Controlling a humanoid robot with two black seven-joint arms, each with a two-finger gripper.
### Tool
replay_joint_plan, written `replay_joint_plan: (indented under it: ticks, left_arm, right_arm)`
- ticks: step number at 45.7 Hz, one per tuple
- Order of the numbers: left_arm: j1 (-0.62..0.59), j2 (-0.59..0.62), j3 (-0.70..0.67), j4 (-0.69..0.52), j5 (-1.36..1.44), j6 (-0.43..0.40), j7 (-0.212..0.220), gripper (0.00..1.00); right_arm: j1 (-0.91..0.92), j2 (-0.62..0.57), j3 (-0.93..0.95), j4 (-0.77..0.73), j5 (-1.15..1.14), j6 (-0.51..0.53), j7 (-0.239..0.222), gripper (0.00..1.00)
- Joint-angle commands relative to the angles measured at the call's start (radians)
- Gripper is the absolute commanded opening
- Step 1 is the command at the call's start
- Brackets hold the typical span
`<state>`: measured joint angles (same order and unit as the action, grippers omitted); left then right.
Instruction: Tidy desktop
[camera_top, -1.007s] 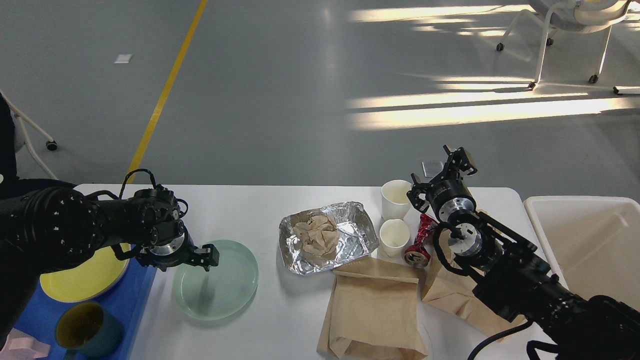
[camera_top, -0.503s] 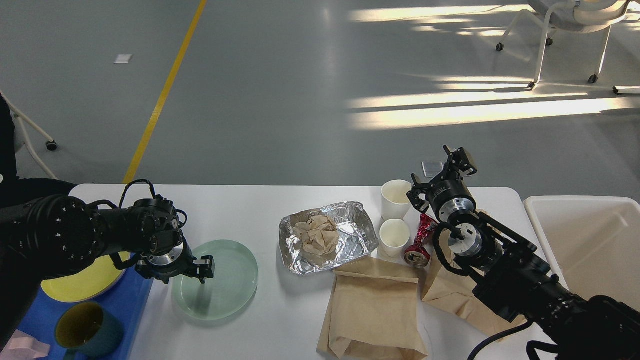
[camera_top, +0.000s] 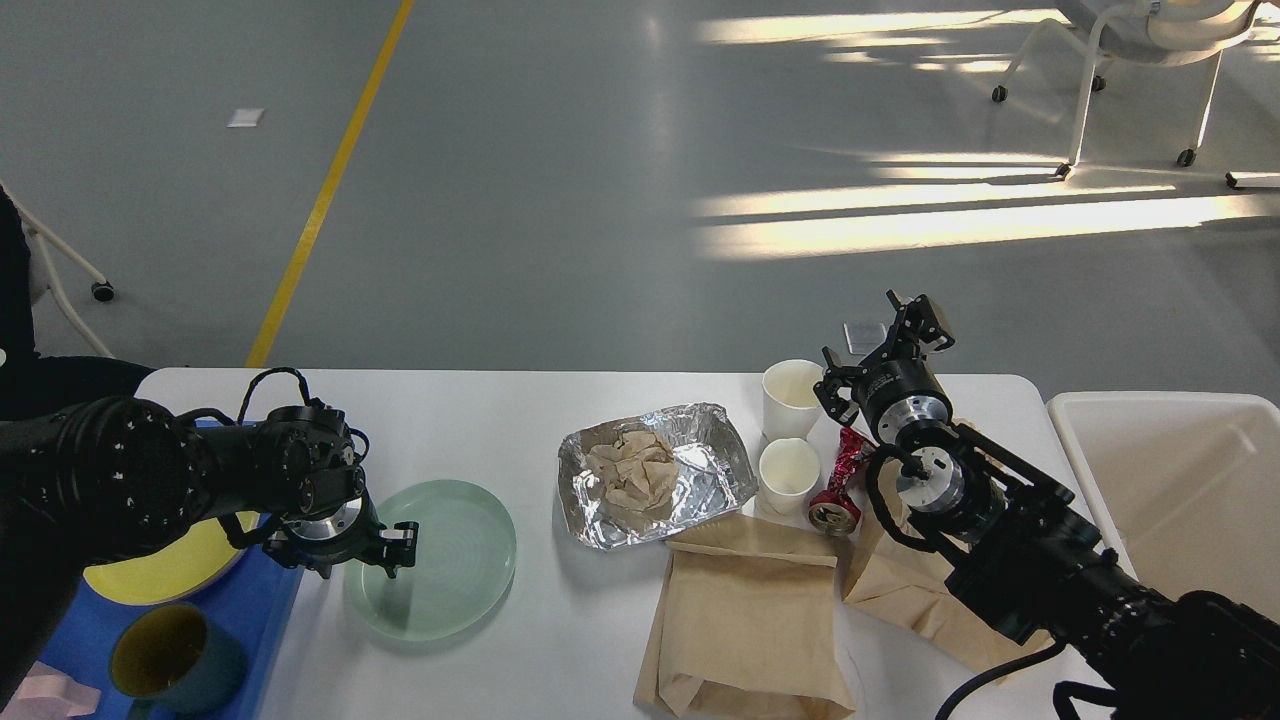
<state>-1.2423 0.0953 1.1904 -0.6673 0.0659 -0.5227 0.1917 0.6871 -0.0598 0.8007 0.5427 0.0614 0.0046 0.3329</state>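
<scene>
The white worktop stretches beneath both my arms, the cream bin off its end, to the right of my right claw. Two brown paper bags lie nearer me than that claw, a foil tray of crumpled paper to its left. My left claw hovers at the pale green plate's left rim; its fingers are apart. My right claw stands spread and empty above two paper cups and a crushed red can.
</scene>
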Motion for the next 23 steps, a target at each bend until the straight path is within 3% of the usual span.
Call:
replay_joint_plan:
  ticks: [1,8,16,21,23]
  left_arm:
    - [0.004,0.0,0.0,0.0,-0.003,0.003,0.0,0.65]
    - [0.007,0.001,-0.009,0.0,-0.006,0.004,0.002,0.49]
    - [0.009,0.004,-0.009,-0.001,-0.006,-0.01,0.002,0.2]
    - [0.007,0.009,-0.009,0.0,-0.006,-0.063,0.0,0.02]
    - [0.007,0.011,-0.009,0.002,-0.006,-0.083,0.0,0.0]
  right_arm:
    - [0.0,0.0,0.0,0.0,0.0,0.0,0.0,1.0]
    - [-0.001,0.0,0.0,0.0,0.0,0.0,0.0,1.0]
    - [0.0,0.0,0.0,0.0,0.0,0.0,0.0,1.0]
    - [-0.001,0.0,0.0,0.0,0.0,0.0,0.0,1.0]
    - [-0.001,0.0,0.0,0.0,0.0,0.0,0.0,1.0]
